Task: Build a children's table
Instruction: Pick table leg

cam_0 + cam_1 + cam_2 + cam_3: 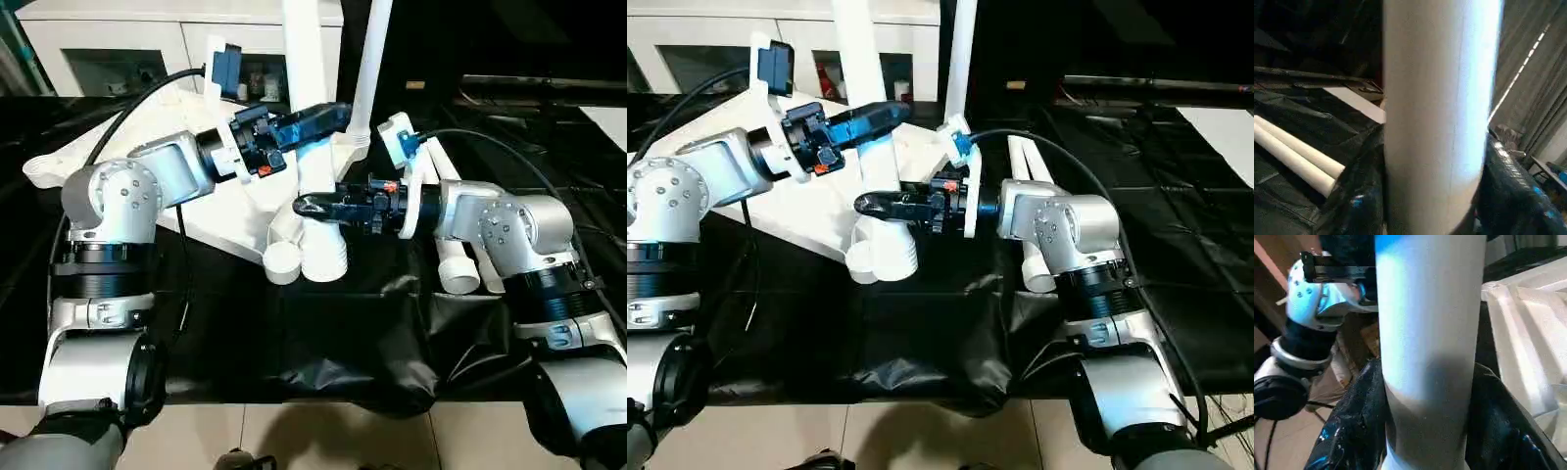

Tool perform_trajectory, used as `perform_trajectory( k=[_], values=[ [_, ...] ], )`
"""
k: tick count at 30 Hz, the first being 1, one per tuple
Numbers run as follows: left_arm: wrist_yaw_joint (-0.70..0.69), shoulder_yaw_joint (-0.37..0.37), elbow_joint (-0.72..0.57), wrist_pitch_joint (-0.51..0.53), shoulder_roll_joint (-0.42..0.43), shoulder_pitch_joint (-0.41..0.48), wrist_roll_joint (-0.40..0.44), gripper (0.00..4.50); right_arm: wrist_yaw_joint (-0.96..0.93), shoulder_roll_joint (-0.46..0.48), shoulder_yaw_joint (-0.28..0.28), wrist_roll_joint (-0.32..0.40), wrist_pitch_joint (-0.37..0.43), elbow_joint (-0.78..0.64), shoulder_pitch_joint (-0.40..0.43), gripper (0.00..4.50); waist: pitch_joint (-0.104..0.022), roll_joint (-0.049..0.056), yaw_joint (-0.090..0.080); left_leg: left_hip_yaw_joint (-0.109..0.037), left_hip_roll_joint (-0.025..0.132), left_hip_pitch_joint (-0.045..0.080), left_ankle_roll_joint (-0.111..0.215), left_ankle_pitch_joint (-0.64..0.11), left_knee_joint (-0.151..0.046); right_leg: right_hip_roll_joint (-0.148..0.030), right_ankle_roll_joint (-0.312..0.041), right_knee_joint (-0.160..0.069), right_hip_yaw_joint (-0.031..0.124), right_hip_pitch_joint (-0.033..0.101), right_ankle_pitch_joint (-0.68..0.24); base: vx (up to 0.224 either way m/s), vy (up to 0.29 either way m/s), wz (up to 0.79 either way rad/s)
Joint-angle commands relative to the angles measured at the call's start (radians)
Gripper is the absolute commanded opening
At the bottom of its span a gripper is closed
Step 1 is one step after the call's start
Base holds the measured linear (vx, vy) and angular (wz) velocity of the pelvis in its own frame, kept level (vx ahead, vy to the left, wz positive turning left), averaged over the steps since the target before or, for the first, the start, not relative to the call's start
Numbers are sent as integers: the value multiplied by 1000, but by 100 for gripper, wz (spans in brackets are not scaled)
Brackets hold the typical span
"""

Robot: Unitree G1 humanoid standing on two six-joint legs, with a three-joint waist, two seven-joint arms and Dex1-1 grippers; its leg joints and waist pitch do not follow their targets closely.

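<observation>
the silver forearms (147, 191) are nearest, over black sheeting (323, 343). the table top (196, 147) lies ribs-up with one leg (312, 147) upright beside its near corner socket. left gripper (328, 116) opens around the leg higher, right gripper (312, 206) pinches it lower. keeping the leg vertical while pressing down into the socket should seat it. two spare legs (1293, 152) lie beside it; a cabinet (118, 49) stands behind.

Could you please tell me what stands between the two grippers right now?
An upright white table leg stands between the left gripper and the right gripper, seen in the left eye view.
</observation>
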Motion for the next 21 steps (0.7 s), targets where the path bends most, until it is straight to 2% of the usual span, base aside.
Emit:
perform_trajectory(
  k=[1,4,5,6,7,9,10,12,13,14,21],
  values=[
    [69,-22,-32,-69,-14,-6,63,275,-62,13,-10,-46,-33,28,-12,186,-90,-4,3,18,-9,-4,8,-45,-52,-64,-154,-67,51,82,-93,0,0,0],
    [147,-38,-42,-106,-27,2,124,298,-94,24,-9,-65,-62,31,-14,186,-92,-5,3,17,-10,-5,5,-34,-52,-64,-150,-64,51,84,-76,0,0,0],
    [169,-43,-49,-116,-32,6,140,296,-104,28,-9,-69,-68,32,-15,186,-92,3,3,15,-8,-5,3,-35,-52,-64,-152,-62,51,84,-70,0,0,0],
    [199,-47,-58,-126,-40,9,156,295,-115,31,-9,-75,-76,34,-16,186,-92,-1,1,16,-8,-5,3,-34,-51,-63,-154,-62,51,85,-53,0,0,0],
    [240,-40,-62,-123,-52,9,163,295,-133,38,-10,-82,-85,37,-20,186,-93,2,1,15,-7,-4,2,-35,-51,-62,-160,-59,51,85,-43,0,0,0],
    [258,-35,-62,-116,-58,7,162,295,-145,42,-8,-90,-92,38,-21,186,-93,-2,1,17,-10,-6,9,-30,-49,-61,-168,-59,51,85,-30,0,0,0],
    [276,-27,-56,-111,-65,1,158,270,-150,45,-5,-94,-97,38,-22,186,-94,-1,2,17,-11,-5,10,-32,-49,-62,-171,-58,51,86,-32,0,0,0],
    [305,-8,-42,-114,-76,-9,155,258,-154,50,-3,-97,-103,38,-22,186,-92,-1,2,17,-10,-5,11,-39,-50,-61,-172,-61,50,84,-42,0,0,0],
    [297,1,-35,-114,-78,-14,146,253,-156,54,2,-106,-110,39,-21,186,-92,-5,2,17,-12,-5,13,-42,-49,-61,-168,-63,50,86,-52,0,0,0],
    [284,3,-34,-105,-77,-16,132,231,-156,55,6,-110,-114,39,-21,186,-93,-3,3,17,-11,-5,13,-42,-49,-62,-168,-62,51,85,-57,0,0,0],
    [273,2,-52,-91,-75,-4,112,187,-168,64,17,-125,-129,36,-21,186,-93,0,2,16,-10,-5,16,-39,-49,-62,-177,-60,51,84,-41,0,0,0]
  ],
)
